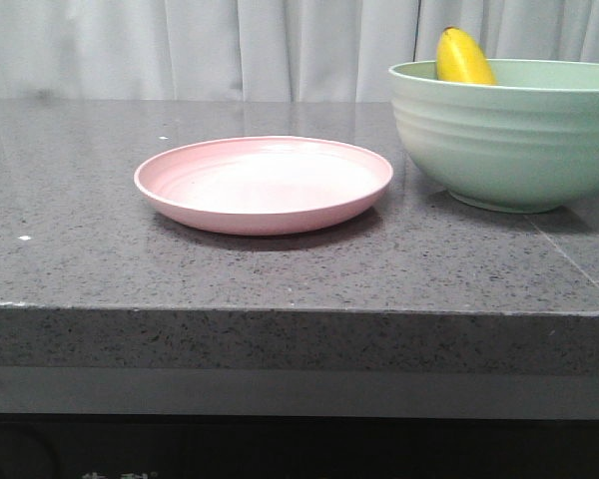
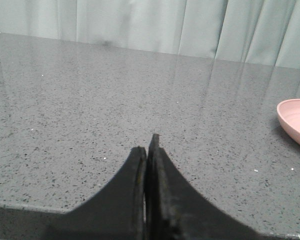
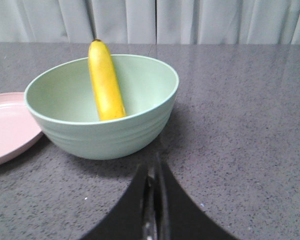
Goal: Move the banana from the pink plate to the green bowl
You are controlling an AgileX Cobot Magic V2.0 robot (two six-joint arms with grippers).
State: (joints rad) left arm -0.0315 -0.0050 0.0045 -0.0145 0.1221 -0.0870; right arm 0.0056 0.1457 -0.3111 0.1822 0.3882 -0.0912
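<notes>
From where I sit the transfer looks done: the banana (image 3: 106,82) stands propped inside the green bowl (image 3: 140,125), stem tip above the far rim. The pink plate (image 1: 263,185), just left of the bowl, holds nothing. My left gripper (image 2: 147,150) and right gripper (image 3: 152,175) both have jaws pressed together, holding nothing, well above the height of the stone counter (image 1: 100,259), at its front edge. I'd judge only parking remains.

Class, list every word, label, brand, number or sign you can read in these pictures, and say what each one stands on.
Nothing can be read with certainty.
Pale marks on the dark panel under the table edge, front view: cut off by the frame, unreadable.
banana, green bowl, pink plate: no text or labels visible.
</notes>
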